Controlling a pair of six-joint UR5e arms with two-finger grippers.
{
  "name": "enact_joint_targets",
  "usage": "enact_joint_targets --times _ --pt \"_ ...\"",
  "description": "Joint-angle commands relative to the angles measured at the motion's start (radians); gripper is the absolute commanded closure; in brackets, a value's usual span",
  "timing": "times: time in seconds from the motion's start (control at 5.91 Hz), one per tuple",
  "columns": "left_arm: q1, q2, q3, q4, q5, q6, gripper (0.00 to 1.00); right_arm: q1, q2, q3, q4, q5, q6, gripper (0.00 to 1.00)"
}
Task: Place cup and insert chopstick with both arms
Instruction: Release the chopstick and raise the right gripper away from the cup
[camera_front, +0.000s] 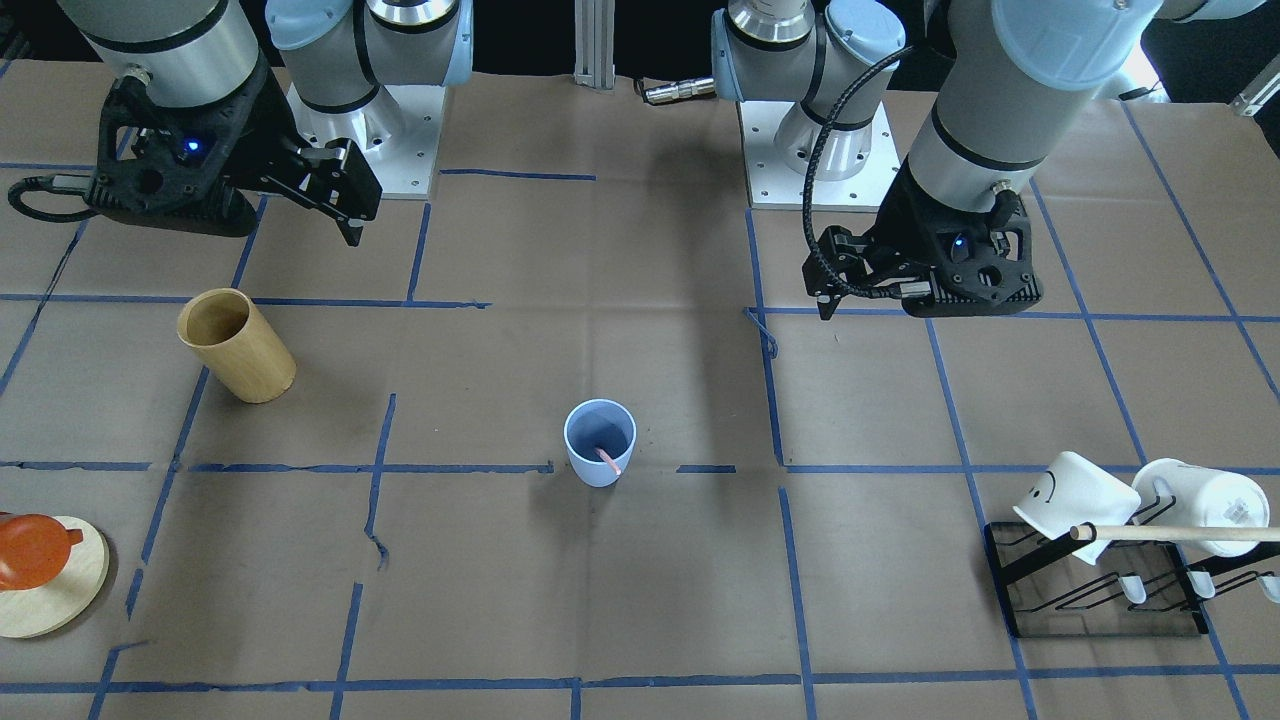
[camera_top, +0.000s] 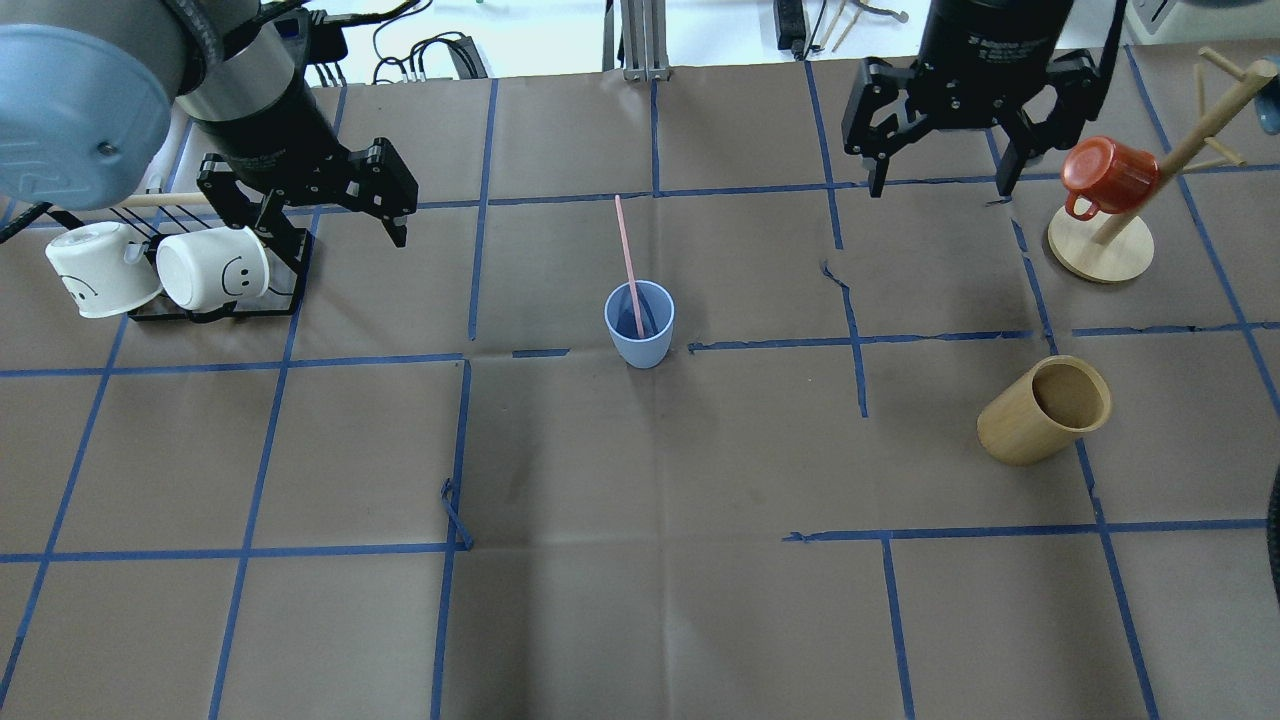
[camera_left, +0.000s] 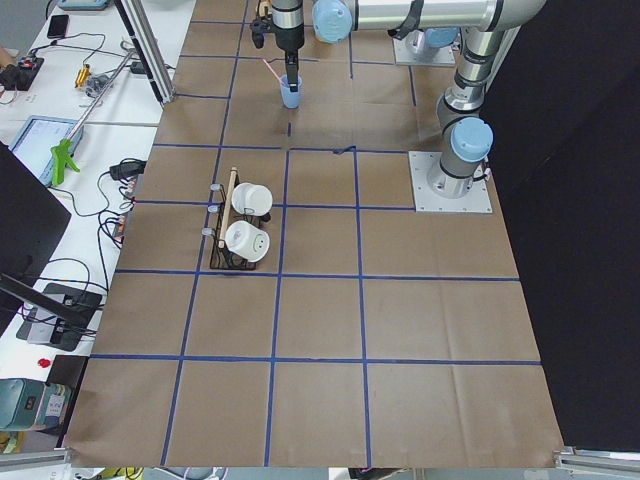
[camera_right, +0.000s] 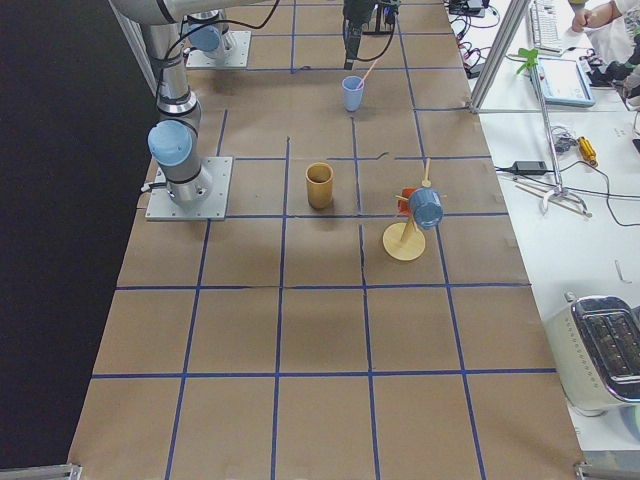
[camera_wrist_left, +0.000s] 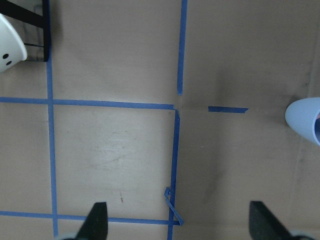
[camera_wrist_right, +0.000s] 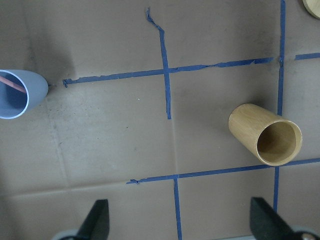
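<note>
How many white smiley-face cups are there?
2. Both rest side by side on the black rack: the outer white cup is nearer the table's edge, and the inner white cup is nearer the middle. None seem hidden.

No words or numbers could be read. On the black rack (camera_top: 300, 268), the white mug nearer the left gripper's (camera_top: 335, 240) fingers (camera_top: 212, 272) and the farther white mug (camera_top: 95, 283) each bore a drawn smiley face. White lettering on the black housing above the right gripper's (camera_top: 940, 190) fingers was too small to read.
</note>
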Motion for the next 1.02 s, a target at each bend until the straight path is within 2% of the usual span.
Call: enact_joint_targets --times 0.0,0.34,0.85 --pt "0.000 0.002 -0.001 0.000 0.000 0.000 0.02 -0.004 -0.042 0.099 -0.112 0.007 0.004 0.00" --pt "-0.002 0.002 -0.003 0.000 0.000 0.002 0.02 -0.002 -0.040 0.123 -0.181 0.007 0.002 0.00" --pt "-0.002 0.002 -0.001 0.000 0.000 0.002 0.02 -0.002 -0.040 0.120 -0.184 0.007 0.002 0.00"
